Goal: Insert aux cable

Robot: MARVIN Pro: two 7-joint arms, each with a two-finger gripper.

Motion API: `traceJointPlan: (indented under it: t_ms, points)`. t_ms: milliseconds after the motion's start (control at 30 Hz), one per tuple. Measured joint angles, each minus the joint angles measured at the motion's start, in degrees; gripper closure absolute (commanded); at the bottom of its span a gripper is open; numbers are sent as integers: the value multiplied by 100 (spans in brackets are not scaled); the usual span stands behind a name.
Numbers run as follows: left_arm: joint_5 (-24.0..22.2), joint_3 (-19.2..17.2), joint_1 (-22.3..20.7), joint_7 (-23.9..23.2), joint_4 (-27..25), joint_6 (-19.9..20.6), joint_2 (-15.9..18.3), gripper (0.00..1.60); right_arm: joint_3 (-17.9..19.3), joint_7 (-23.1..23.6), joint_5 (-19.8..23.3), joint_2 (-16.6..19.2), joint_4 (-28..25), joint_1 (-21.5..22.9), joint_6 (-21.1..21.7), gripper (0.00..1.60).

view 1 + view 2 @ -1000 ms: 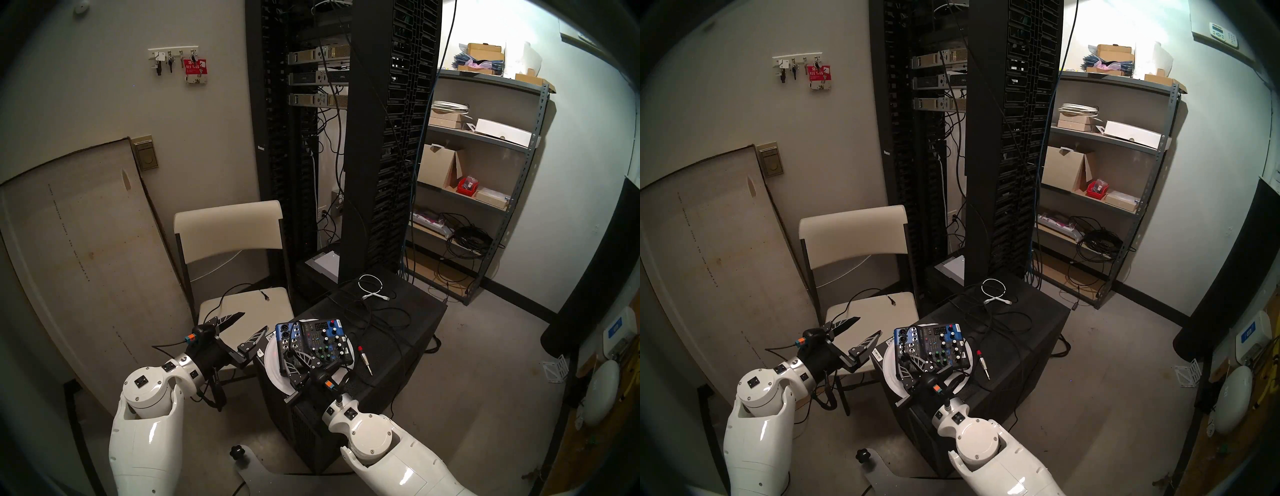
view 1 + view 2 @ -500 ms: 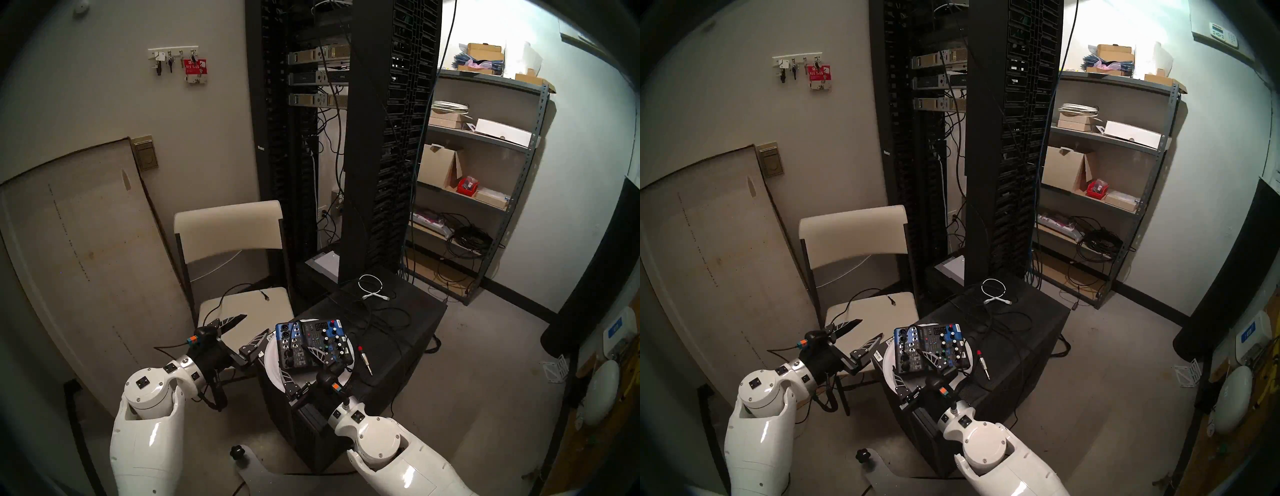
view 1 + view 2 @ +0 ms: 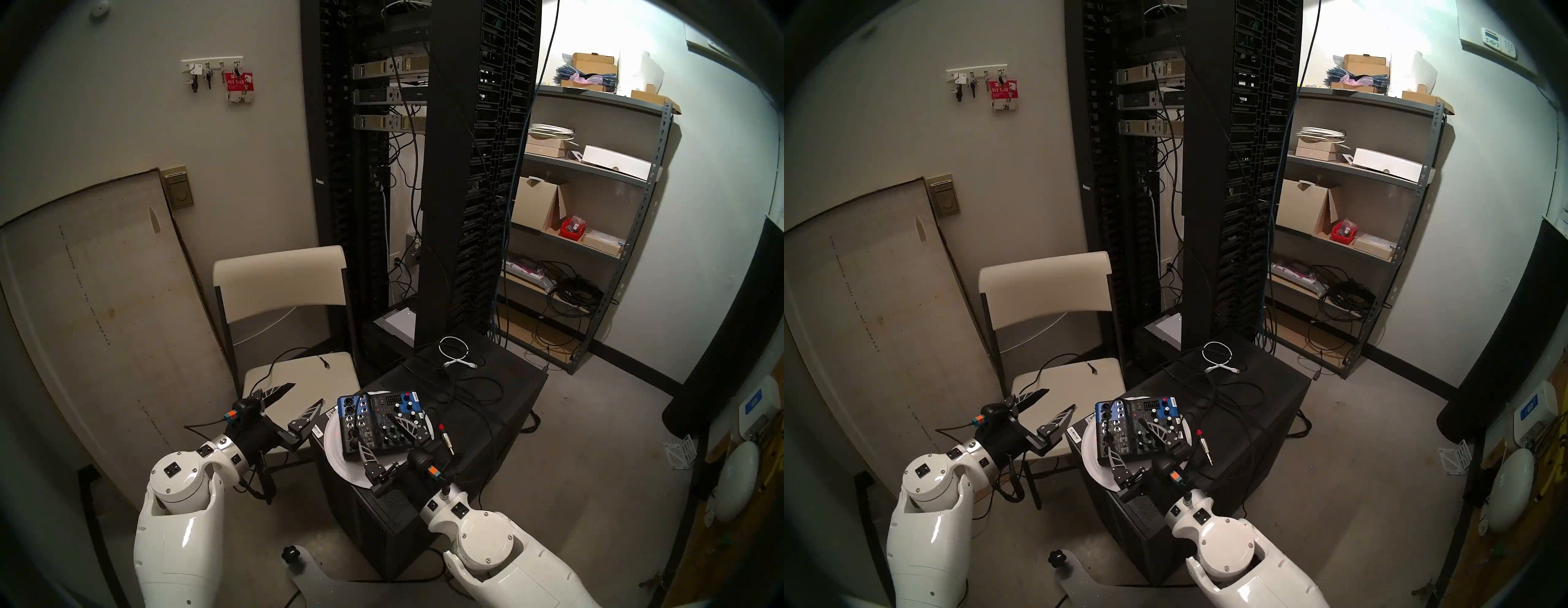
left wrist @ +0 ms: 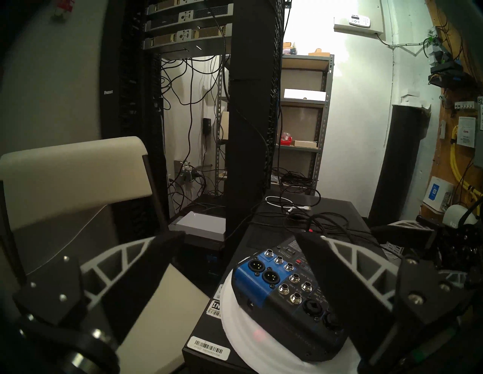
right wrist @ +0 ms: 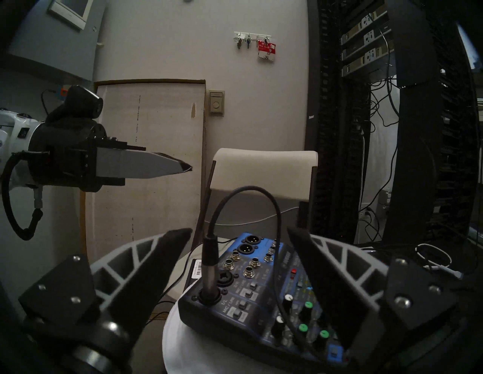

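Standing upright in a near socket of the mixer (image 5: 264,295), the aux cable (image 5: 211,263) has its dark barrel seated plug-down, its thin black lead arching up and over toward the knobs. The right gripper (image 5: 240,263) sits just in front of it, fingers (image 5: 156,266) spread wide to either side of the plug and touching nothing. The mixer lies on a white plate (image 3: 335,450), which holds nothing else and rests on the near corner of a black case (image 3: 500,407) that serves as the counter. Just right of the plate lies a second jack plug with a red ring (image 3: 445,439). Left of the plate, the left gripper (image 3: 303,397) hovers over a chair seat (image 3: 305,373), its fingers (image 3: 280,390) spread and empty. Farther back on the case, loose black leads tangle around a coiled white cable (image 3: 456,352). Behind it rises a rack (image 3: 441,170) hung with wires, and to the right shelves (image 3: 594,165) carry cardboard boxes; a small red bin (image 3: 572,229) there holds something too small to make out.
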Motion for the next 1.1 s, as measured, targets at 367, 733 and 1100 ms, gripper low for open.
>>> traceJointPlan:
  t_ms: [367,733,1100]
  points:
    - [25,91,-74,169,14,-77,-84,0,462,-255,158,260,-443,-325,10,0]
    - [471,320,-135,786,-159,-407,-326,0,979,-621,391,331,-640,-537,-12,3]
    - [958,461,-131,1271,-176,-770,-485,0,1332,-851,584,310,-691,-592,-56,0]
